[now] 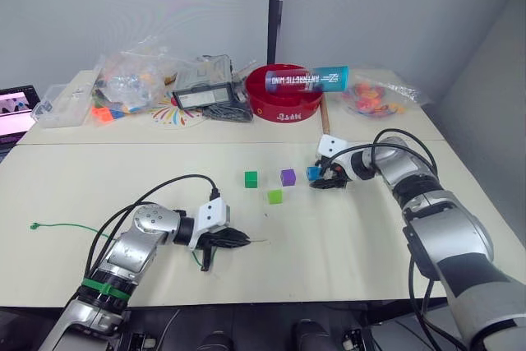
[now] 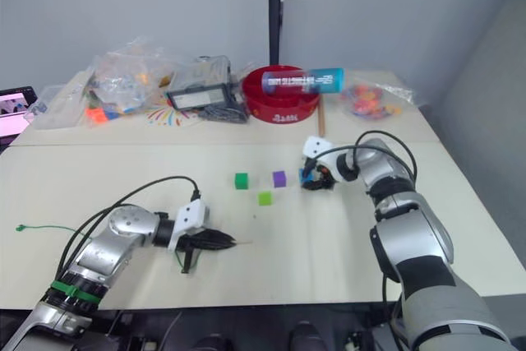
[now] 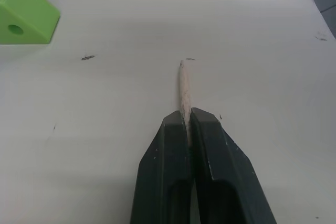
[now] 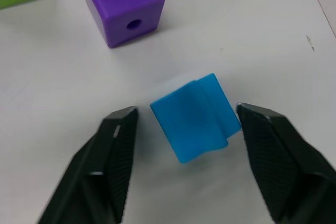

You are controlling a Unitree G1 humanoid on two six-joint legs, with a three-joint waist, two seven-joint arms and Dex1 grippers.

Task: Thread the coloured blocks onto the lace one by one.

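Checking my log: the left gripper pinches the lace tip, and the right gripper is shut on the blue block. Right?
Not quite. The right gripper is open, its fingers either side of the blue block, as the right wrist view shows. The left gripper does pinch the lace tip.

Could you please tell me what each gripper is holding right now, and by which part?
Left gripper pinches the lace by its pale stiff tip. Right gripper is open around the blue block, holding nothing.

Landmark: bowl [image 1: 289, 94] at table [image 1: 345, 236] far edge. Three blocks [image 1: 269, 183] lie nearer than bowl, mid-table. Fourth block [image 4: 195, 115] right of those, between right gripper [image 4: 186, 129] fingers, untouched. Left gripper [image 3: 188, 124] nearer and left of bowl, pinching lace [image 1: 57, 225] tip; lace trails left.
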